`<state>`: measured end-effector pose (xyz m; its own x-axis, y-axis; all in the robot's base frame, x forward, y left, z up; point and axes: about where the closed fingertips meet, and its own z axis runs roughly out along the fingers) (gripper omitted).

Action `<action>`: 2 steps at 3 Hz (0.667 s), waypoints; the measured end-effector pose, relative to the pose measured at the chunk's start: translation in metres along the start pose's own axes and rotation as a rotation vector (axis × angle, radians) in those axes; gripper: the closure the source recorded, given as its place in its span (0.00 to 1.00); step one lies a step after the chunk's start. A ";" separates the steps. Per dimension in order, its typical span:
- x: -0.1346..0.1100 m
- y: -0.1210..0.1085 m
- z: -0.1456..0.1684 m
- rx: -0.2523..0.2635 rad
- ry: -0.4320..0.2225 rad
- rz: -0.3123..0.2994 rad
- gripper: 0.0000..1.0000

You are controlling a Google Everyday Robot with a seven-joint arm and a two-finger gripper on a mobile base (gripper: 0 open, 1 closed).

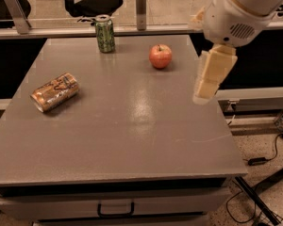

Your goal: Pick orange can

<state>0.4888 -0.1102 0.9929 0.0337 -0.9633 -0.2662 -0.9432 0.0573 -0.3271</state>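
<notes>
Gripper [203, 93] is held above table's [132, 145] right edge, near apple [160, 56]; it is open and empty. Orange can [55, 92] is laid on its side at left, well apart. Green can [105, 33] is stood at back.

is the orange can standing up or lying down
Lying down. The orange can rests on its side on the table, left in view. The hand hangs over the right edge, well away from it.

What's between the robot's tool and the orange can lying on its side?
In the camera view the apple and bare table lie between the tool, hanging over its right edge, and the orange can.
</notes>
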 end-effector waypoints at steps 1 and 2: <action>-0.047 -0.014 0.019 -0.014 -0.033 -0.109 0.00; -0.091 -0.022 0.043 -0.038 -0.042 -0.221 0.00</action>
<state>0.5203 -0.0123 0.9853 0.2536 -0.9396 -0.2298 -0.9233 -0.1643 -0.3473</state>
